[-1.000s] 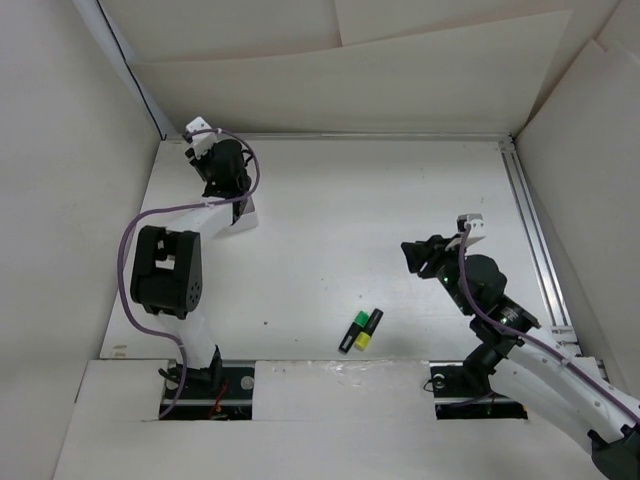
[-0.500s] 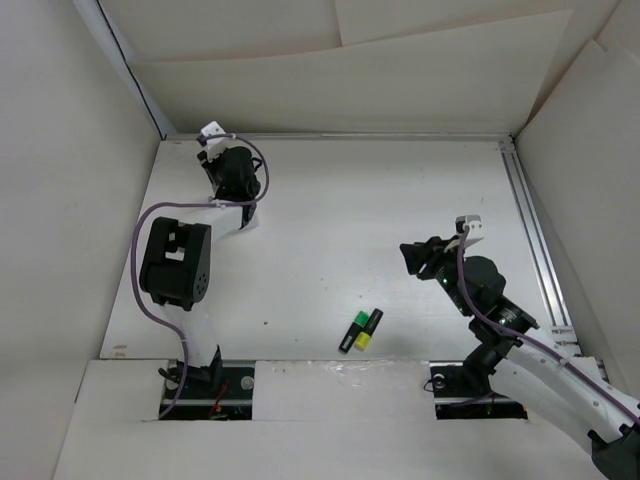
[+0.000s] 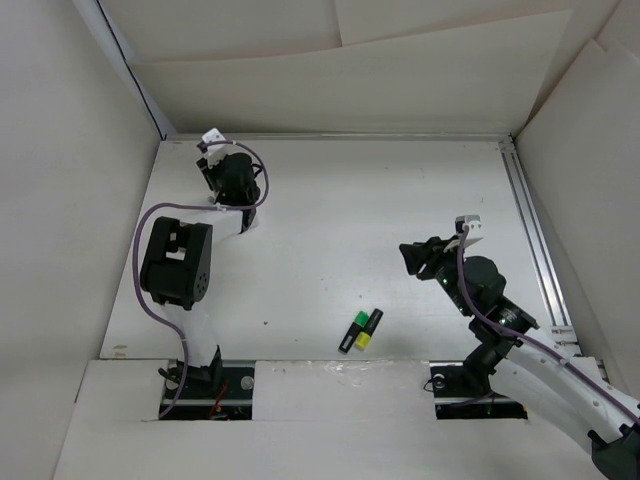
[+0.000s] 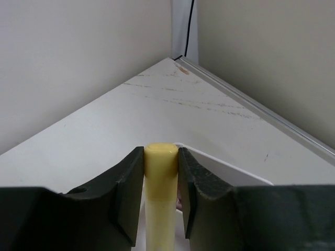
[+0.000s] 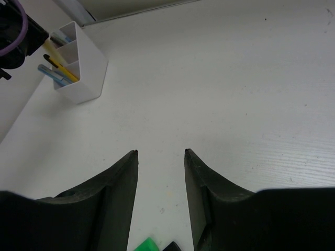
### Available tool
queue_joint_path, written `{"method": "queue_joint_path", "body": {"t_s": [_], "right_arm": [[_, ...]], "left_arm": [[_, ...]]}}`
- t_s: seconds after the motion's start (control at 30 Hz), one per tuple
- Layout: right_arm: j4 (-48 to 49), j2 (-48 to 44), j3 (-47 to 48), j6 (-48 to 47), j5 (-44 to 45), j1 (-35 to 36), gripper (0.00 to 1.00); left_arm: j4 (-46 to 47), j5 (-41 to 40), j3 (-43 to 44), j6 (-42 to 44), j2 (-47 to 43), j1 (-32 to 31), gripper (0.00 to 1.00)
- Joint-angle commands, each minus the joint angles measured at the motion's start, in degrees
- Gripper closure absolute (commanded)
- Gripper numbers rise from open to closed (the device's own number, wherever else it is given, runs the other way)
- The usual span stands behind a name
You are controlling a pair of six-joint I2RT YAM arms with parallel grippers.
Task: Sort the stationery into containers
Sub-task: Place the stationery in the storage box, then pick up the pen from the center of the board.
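Left gripper (image 4: 160, 152): jaws closed down to the width of a pale yellow pen (image 4: 159, 214), which is clamped between both fingers (image 4: 130, 180) with its rounded end level with the fingertips. Directly below and behind the pen, the rim of the white three-compartment box (image 4: 230, 174) is seen. The pen's lower part is hidden, so which compartment it sits over cannot be told.

In the top view this gripper (image 3: 238, 200) is recorded at the far left of the table (image 3: 350, 200), close to the back corner and over the box (image 3: 246, 223), which is largely covered by the arm.

Right gripper (image 5: 160, 152): jaws parted wide, nothing held, bare table and the ends of two highlighters seen between them. It is held above the right half of the table (image 3: 413, 256), well apart from the box.

From the right wrist, the box (image 5: 86, 78) is seen with its dividers, and yellow pens (image 5: 64, 67) and a blue pen (image 5: 51, 74) project from its open top.

A green highlighter (image 3: 356, 323) and a yellow highlighter (image 3: 364, 339) lie touching side by side near the front edge, between the two arm bases and outside the box.
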Motion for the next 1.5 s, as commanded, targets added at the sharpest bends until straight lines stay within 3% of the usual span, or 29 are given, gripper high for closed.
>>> {"method": "queue_joint_path", "body": {"t_s": [0.0,0.27,0.5,0.57,0.67,0.73,0.77,0.8,0.9,0.93,1.07,1.13,1.23,1.27,1.33,1.47], "right_arm": [[3.5,-1.0,0.2,-0.8,-0.6,-0.3,0.54],[3.5,-1.6,0.2,-0.8,-0.6,-0.3,0.53],[3.5,-1.6,0.2,-0.8,-1.2,-0.3,0.53],[3.5,-2.1,0.2,-0.8,-1.2,-0.3,0.53],[2.8,-2.1,0.2,-0.8,0.3,-0.3,0.55],[1.3,-2.1,0.7,-0.8,1.1,-0.3,0.59],[1.3,-1.5,0.7,-0.8,1.9,-0.3,0.63],[0.6,-1.5,0.7,-0.3,1.9,-0.3,0.77],[-1.5,-1.0,1.9,1.0,5.2,-0.3,1.0],[-2.4,-0.4,1.9,1.0,6.8,-0.3,1.0],[-4.5,0.1,2.4,2.8,10.5,-0.3,1.0],[-5.3,0.1,3.0,3.3,11.1,-0.3,0.97],[-5.9,0.1,3.0,3.4,12.5,-0.3,0.89],[-5.9,0.7,3.0,3.4,12.5,-0.3,0.8],[-5.9,1.3,3.5,3.4,13.0,-0.3,0.74],[-6.4,1.9,3.6,3.4,13.0,-0.3,0.69]], "left_arm": [[2.2,-0.4,-0.3,-0.4,-3.3,-0.6,0.72],[0.3,0.3,-0.8,-0.4,-7.0,-1.8,0.52],[-5.2,0.8,0.9,-2.6,-13.9,-4.8,0.5],[-10.7,1.8,2.1,-6.1,-16.6,-6.7,0.57],[-20.6,8.6,4.6,-13.1,-19.9,-9.4,0.8],[-28.1,16.1,4.1,-19.2,-21.6,-11.1,0.87],[-29.4,18.8,3.0,-20.1,-22.4,-12.2,0.92],[-29.9,20.4,1.7,-20.1,-24.1,-15.9,0.92],[-32.5,24.0,-1.9,-22.1,-25.6,-23.7,0.94],[-34.9,29.2,-1.9,-22.1,-25.6,-25.1,0.94],[-40.3,46.7,-4.6,-22.1,-24.5,-28.6,0.94],[-42.1,50.7,-6.6,-22.1,-23.5,-31.5,0.9],[-45.0,53.7,-9.6,-21.6,-23.5,-35.8,0.82],[-45.0,55.1,-10.3,-21.1,-22.9,-38.9,0.79],[-46.5,56.3,-10.8,-20.4,-21.9,-42.6,0.67],[-53.1,47.5,-6.8,-21.4,-17.0,-51.7,0.64]]}}
